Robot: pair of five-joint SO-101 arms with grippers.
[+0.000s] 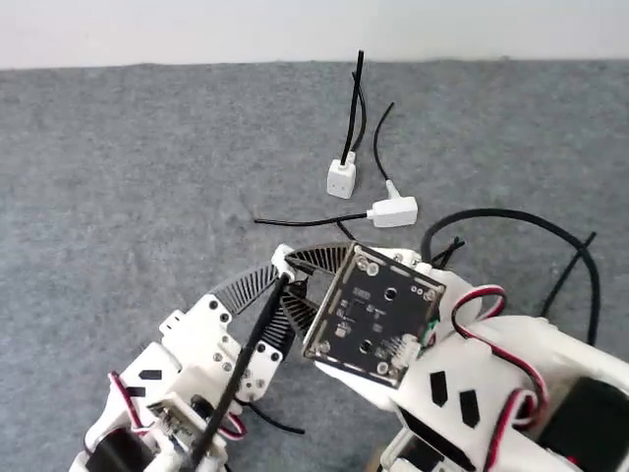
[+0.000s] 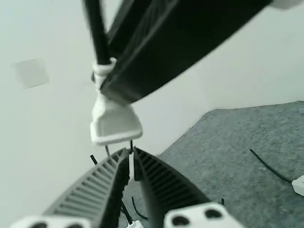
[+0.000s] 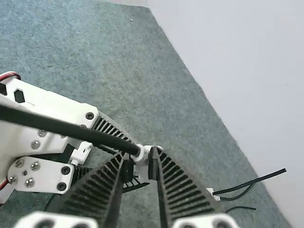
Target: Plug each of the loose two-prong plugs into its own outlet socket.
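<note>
While the right hand is clamping the white plug by its body, the left hand is sitting nearly shut just under its prongs, seemingly to re-aim it, with the outlet socket lying on the surface well beyond both.

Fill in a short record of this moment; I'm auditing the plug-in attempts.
Held: white two-prong plug, gripped by the right gripper, raised above the table, its black cable trailing.
Other arm: left gripper, tip just under that plug.
On the grey mat: cube socket with a cable; second plug seated in another socket near it.
Plugged in: the second plug.
</note>
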